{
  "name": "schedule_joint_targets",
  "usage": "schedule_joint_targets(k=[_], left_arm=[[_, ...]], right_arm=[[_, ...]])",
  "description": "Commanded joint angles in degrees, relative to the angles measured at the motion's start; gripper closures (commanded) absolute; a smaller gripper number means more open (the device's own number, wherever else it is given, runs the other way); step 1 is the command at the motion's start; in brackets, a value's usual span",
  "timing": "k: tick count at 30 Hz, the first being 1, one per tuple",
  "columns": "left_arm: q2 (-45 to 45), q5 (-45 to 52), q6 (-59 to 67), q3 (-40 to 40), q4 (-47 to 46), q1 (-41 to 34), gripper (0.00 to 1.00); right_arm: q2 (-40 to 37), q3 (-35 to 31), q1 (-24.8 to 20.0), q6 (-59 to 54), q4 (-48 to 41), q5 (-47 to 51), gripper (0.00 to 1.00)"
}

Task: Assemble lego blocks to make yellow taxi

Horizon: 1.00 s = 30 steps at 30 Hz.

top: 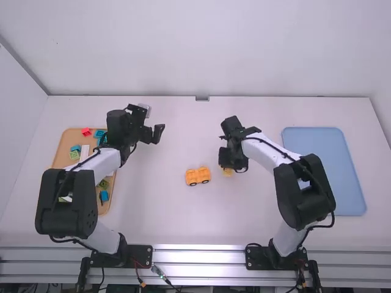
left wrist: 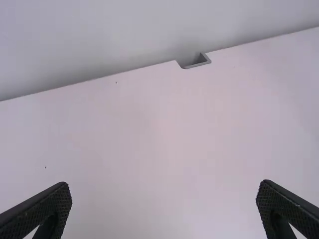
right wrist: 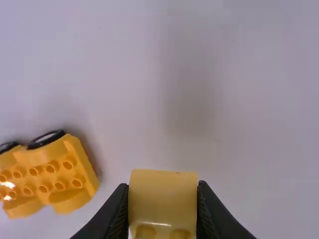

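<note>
Okay, looking at the high view: black wheels [top: 193, 184] along the near side of the yellow car base [top: 198, 174], sitting mid-bench [top: 177, 140]. Getting rows of round studs on top in the right wrist view. Back in the high view, red, blue and green blocks [top: 86, 131] in a tan tray [top: 66, 145] at left, plus a flat blue tray [top: 330, 159] at right.

Pretty glossy plastic on that car base, with rounded fenders. Smooth, boxy sides and studs on the yellow brick [right wrist: 163, 196], pinched snugly in the right tool [top: 226, 161], just right of the car base.

Right arm bent, angled far and left, tool pointing down. Left arm bent above the tan tray, with the left tool [top: 153, 133] spread wide, finely textured black fingers [left wrist: 37, 211] well apart.
</note>
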Motion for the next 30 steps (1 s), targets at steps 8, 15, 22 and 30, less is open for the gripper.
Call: schedule_joint_targets(k=[8,15,22,30], left_arm=[[0.24,1.51,-1.36,-0.11,-0.92,-0.04,0.01],[0.24,1.51,-1.38,-0.11,-0.92,0.22,0.01],[0.24,1.51,-1.36,-0.11,-0.9,0.22,0.01],[0.24,1.53,-1.38,-0.11,-1.07,0.15,0.01]], right_arm=[[-0.04,-0.09,-2.43,39.54,-1.16,-0.07,1.0],[-0.02,-3.02,-2.6,57.05,5.38,-0.63,1.0],[-0.02,-6.47,-2.71,69.57,8.07,-1.31,1.0],[-0.02,-9.07,-2.64,76.0,9.94,-1.01,0.93]])
